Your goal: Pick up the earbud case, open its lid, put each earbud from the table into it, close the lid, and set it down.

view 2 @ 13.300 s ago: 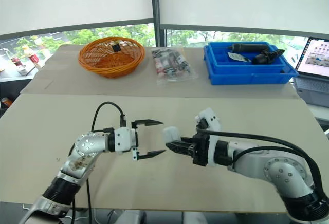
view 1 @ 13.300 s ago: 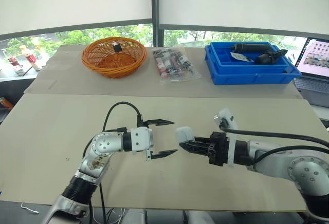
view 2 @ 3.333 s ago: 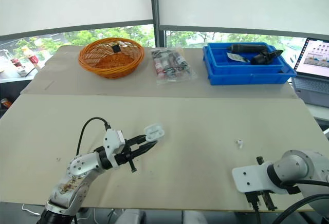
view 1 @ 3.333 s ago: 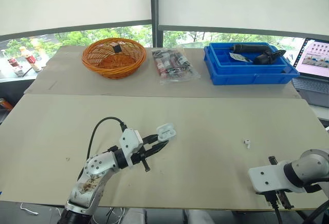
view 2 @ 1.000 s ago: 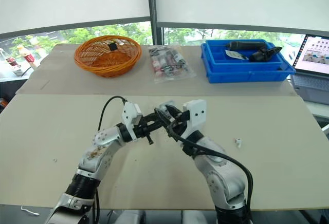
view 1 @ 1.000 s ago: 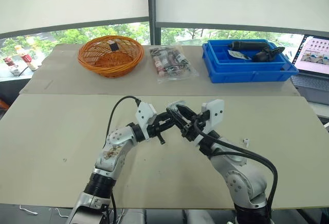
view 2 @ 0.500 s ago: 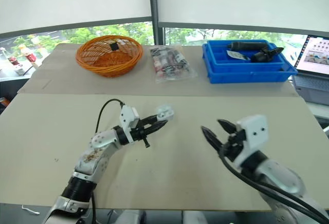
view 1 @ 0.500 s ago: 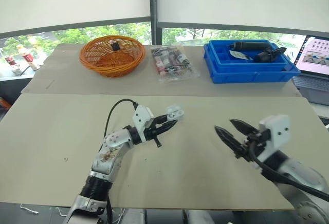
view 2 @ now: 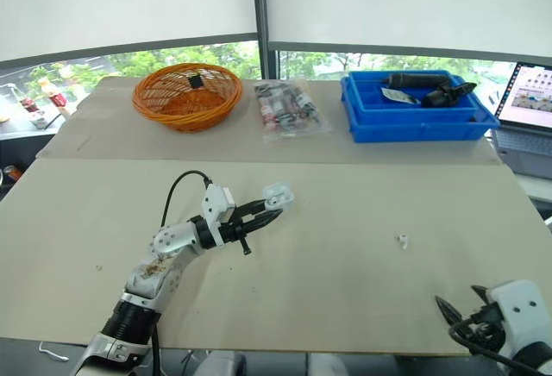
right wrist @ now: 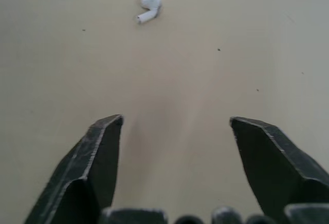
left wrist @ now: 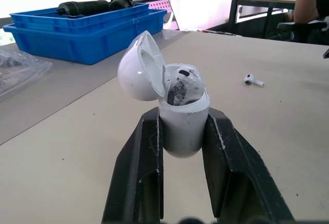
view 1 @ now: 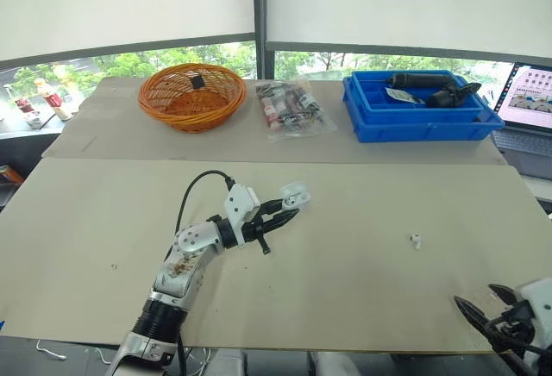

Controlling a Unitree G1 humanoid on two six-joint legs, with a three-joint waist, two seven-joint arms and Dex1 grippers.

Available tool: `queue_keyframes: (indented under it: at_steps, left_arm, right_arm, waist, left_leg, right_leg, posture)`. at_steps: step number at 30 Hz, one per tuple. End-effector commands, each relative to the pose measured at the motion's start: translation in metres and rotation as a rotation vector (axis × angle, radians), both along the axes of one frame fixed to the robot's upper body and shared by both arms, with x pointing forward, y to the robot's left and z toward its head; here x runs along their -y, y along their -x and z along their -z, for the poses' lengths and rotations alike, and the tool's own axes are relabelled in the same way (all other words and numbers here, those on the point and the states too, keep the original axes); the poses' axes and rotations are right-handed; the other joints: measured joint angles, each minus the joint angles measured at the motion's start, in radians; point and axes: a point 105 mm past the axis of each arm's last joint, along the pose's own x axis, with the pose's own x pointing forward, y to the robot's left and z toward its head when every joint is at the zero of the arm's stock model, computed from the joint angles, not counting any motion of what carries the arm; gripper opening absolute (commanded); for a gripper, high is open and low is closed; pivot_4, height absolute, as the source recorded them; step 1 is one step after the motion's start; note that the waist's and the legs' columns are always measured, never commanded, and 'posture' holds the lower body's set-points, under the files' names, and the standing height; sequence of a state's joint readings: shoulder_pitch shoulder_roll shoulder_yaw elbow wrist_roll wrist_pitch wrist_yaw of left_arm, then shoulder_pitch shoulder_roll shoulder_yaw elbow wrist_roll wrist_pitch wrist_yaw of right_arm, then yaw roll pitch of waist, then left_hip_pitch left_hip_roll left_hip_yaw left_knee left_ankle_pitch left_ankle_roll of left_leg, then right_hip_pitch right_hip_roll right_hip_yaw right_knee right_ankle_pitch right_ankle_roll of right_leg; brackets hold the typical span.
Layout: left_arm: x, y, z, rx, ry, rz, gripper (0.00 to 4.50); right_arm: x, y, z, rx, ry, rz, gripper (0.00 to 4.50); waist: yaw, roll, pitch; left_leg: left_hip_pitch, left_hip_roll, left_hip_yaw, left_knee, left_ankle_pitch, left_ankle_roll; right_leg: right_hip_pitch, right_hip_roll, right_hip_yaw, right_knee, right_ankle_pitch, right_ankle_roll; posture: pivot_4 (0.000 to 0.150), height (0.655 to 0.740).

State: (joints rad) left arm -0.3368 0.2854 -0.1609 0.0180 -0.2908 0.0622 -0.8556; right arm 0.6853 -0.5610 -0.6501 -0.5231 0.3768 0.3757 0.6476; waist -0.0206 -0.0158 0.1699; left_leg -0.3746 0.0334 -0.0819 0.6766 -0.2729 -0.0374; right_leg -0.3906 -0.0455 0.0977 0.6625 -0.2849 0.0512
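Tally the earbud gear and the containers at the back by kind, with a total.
Earbud case: 1
Earbuds: 2, one on the table, one seated in the case
Basket: 1
Blue bins: 2
Plastic bag: 1
Total: 7

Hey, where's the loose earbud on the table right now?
The earbud lies on the table on the robot's right side, apart from the earbud case held in the left gripper, and ahead of the open right gripper.
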Motion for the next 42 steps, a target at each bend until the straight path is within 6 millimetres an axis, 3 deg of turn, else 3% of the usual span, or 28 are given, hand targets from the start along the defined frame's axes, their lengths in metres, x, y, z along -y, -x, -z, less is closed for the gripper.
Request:
queue_keyframes:
  at_steps: [1, 4, 9, 17, 29, 36, 42]
  left_arm:
    - [0.001, 0.004, -0.009, 0.055, 0.006, 0.013, 0.54]
    - [0.001, 0.004, -0.008, 0.055, 0.003, 0.013, 0.54]
    - [0.003, 0.003, -0.009, 0.056, -0.001, 0.022, 0.54]
    - [0.005, 0.006, -0.008, 0.055, -0.002, 0.033, 0.54]
    - [0.005, 0.008, -0.009, 0.053, 0.004, 0.038, 0.54]
    - [0.005, 0.008, -0.009, 0.055, 0.005, 0.042, 0.54]
    - [0.006, 0.008, -0.008, 0.051, 0.004, 0.042, 0.54]
  right_arm:
    - [0.003, 0.000, -0.010, 0.040, 0.002, 0.005, 4.50]
    - [0.003, -0.005, -0.012, 0.062, 0.012, 0.010, 4.50]
    - [-0.030, -0.050, -0.027, 0.159, -0.039, -0.018, 4.50]
    - [-0.041, -0.094, -0.019, 0.183, -0.110, 0.086, 4.50]
    - [-0.036, -0.108, 0.014, 0.161, -0.165, 0.194, 4.50]
    - [-0.043, -0.111, 0.023, 0.131, -0.222, 0.222, 4.50]
    - [-0.047, -0.108, 0.026, 0.115, -0.237, 0.206, 2.65]
  waist:
    - [0.001, 0.000, 0.000]
    - [0.000, 0.000, 0.000]
    - [-0.010, 0.001, 0.000]
    - [0.006, 0.001, 0.000]
    - [0.003, 0.001, -0.001]
    - [-0.002, 0.001, -0.001]
    - [-0.002, 0.001, -0.001]
  left_leg:
    - [0.000, 0.000, 0.000, 0.000, 0.000, 0.000]
    - [0.000, 0.000, 0.000, 0.000, 0.000, 0.000]
    - [0.001, 0.000, 0.000, 0.000, 0.000, 0.000]
    - [0.000, -0.001, 0.000, 0.000, 0.000, 0.000]
    - [0.001, 0.000, 0.000, 0.000, 0.000, 0.000]
    - [0.002, 0.000, 0.000, 0.000, 0.000, 0.000]
    - [0.002, 0.000, 0.000, 0.000, 0.000, 0.000]
  right_leg:
    - [0.000, 0.000, 0.000, 0.000, 0.000, 0.000]
    - [0.000, 0.000, 0.000, 0.000, 0.000, 0.000]
    - [0.001, 0.000, 0.001, 0.001, 0.000, 0.000]
    - [0.001, -0.001, 0.000, -0.001, 0.000, 0.000]
    - [0.000, 0.000, 0.000, -0.001, 0.000, 0.000]
    - [0.001, 0.000, 0.000, 0.000, 0.000, 0.000]
    - [0.001, 0.000, 0.000, 0.000, 0.000, 0.000]
  posture:
    - [0.150, 0.7114]
    - [0.150, 0.7114]
    - [0.150, 0.7114]
    - [0.150, 0.7114]
    - [0.150, 0.7114]
    - [0.150, 0.7114]
    - [0.150, 0.7114]
